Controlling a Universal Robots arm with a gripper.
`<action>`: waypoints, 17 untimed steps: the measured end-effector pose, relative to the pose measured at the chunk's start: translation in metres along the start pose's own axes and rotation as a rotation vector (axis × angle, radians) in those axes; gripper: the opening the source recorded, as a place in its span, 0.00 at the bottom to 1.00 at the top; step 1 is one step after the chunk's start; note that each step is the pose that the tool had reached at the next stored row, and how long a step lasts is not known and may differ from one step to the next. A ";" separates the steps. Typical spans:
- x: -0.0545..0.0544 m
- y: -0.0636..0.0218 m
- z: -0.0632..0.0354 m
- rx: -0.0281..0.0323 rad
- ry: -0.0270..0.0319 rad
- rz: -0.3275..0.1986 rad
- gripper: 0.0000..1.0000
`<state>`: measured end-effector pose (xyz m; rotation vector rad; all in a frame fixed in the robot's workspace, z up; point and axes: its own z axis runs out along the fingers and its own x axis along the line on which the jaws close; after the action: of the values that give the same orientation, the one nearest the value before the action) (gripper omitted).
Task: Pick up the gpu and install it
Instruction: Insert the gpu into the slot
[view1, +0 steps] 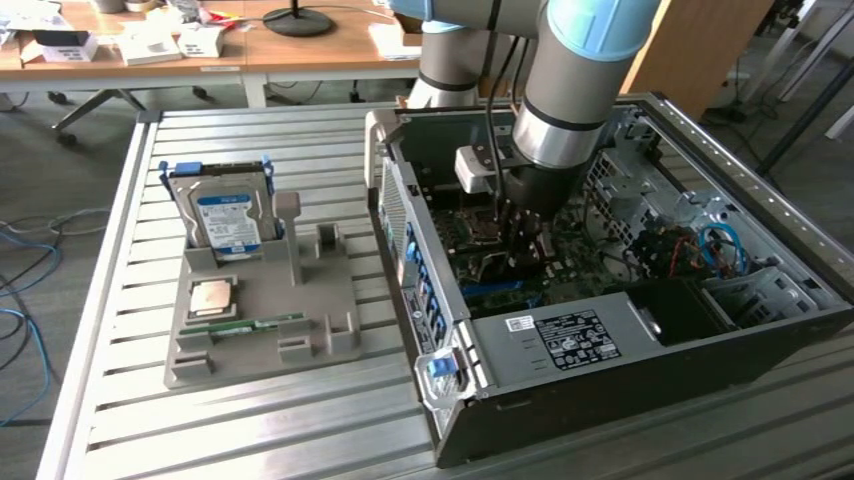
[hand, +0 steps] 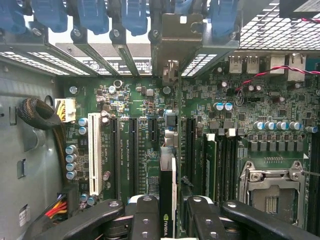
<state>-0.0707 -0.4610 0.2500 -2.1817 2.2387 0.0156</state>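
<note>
Black fingers (hand: 145, 215) of the gripper (hand: 172, 210) sit closest to the wrist camera, one on each side of the gpu (hand: 167, 170). They are pressed onto the card and hold it tight, so the gripper is clamped on the gpu. The card stands on its thin edge (you can see a small green logo on it). It hangs right under the gripper, just over the green motherboard (hand: 135, 100). Its long side runs away from the fingers toward the back wall of the case, the same way the long dark slots (hand: 132, 150) run. Its grey metal end (hand: 172, 45) is up by the blue clips (hand: 135, 15). I cannot tell if the card is pushed into a slot yet. In the exterior view the arm reaches down into the open computer case (view1: 747, 330), and the hard drive (view1: 227, 220) waits in a grey holder well apart on the exterior view's left.
</note>
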 end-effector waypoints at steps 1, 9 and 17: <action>0.000 0.0000 0.0000 0.0000 0.0000 0.000 0.26; 0.000 0.0000 0.0006 0.0001 -0.0001 0.000 0.26; 0.000 0.0000 0.0013 0.0000 0.0000 0.000 0.26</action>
<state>-0.0707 -0.4610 0.2488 -2.1816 2.2387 0.0156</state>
